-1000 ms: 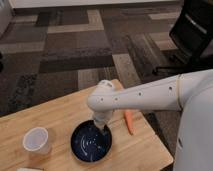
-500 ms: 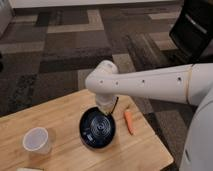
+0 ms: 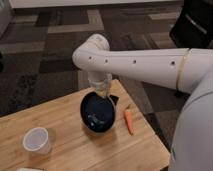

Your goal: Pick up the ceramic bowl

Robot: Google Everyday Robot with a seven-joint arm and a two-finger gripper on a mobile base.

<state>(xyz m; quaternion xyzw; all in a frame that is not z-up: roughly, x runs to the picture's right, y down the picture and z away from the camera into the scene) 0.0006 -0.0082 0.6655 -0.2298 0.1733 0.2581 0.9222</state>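
The ceramic bowl [image 3: 98,113] is dark navy blue and glossy. It hangs tilted over the right half of the wooden table [image 3: 60,115], its inside facing the camera. My gripper [image 3: 102,91] comes down from the white arm [image 3: 145,62] and is shut on the bowl's far rim. The bowl's lower edge is clear of the tabletop.
A white cup [image 3: 37,140] stands at the table's front left. An orange carrot [image 3: 129,121] lies just right of the bowl, near the table's right edge. A small dark object [image 3: 114,99] sits behind the bowl. A black chair [image 3: 196,25] stands at the back right on the carpet.
The bowl has gone from lying flat on the table to being tilted and raised, moving back and to the right with the gripper. The cup and carrot have stayed put.
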